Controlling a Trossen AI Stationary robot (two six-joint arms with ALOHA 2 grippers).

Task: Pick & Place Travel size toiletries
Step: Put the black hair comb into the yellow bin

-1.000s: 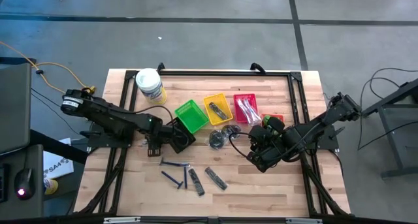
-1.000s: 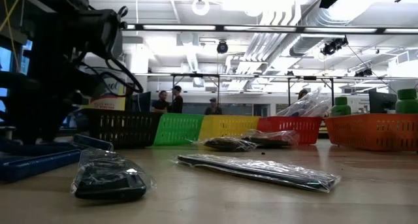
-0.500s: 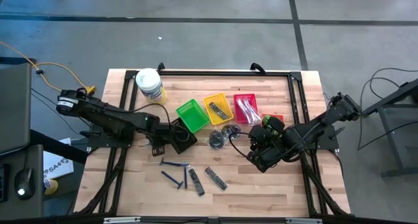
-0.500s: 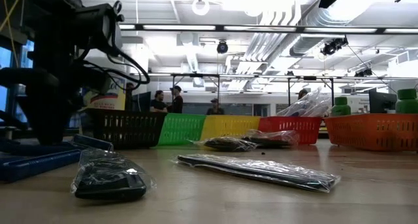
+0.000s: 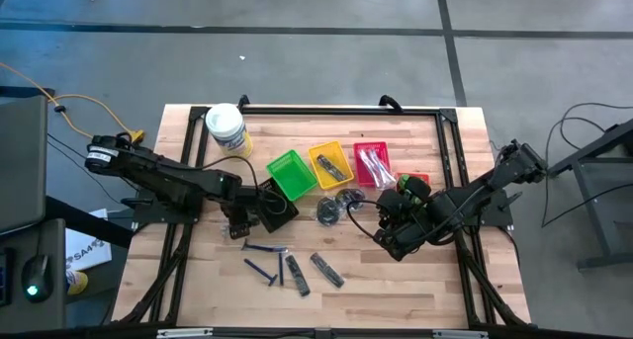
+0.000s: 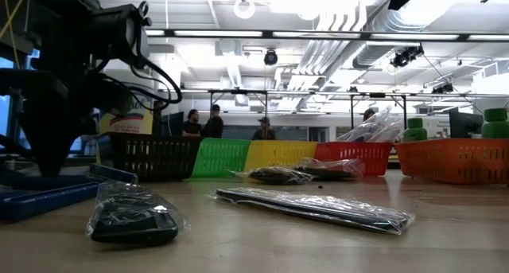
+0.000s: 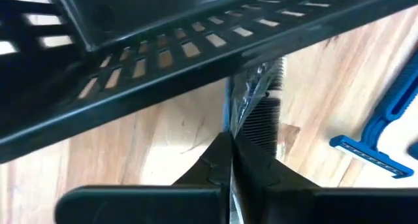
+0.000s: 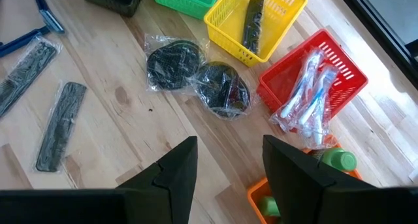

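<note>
Left wrist view showed the left gripper (image 7: 230,160) pinched together on a bagged comb (image 7: 260,113), whose long axis ran straight ahead from the fingertips, just beside the black basket (image 7: 196,48). Farther off, the right gripper (image 8: 225,162) hung open above the round pieces (image 8: 199,77), well apart from that comb.

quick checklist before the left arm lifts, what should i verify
1. Left gripper shut: ok, its fingers meet.
2. Firm hold on the dark comb strip: cannot tell; only its clear wrap seems pinched.
3. Black basket clear of the strip: not ok, its wall is right beside it.
4. Blue razor apart from the left gripper: ok.
5. Yellow basket has room: ok, one dark strip inside.
6. Right gripper open, empty, out of the way: ok.
</note>
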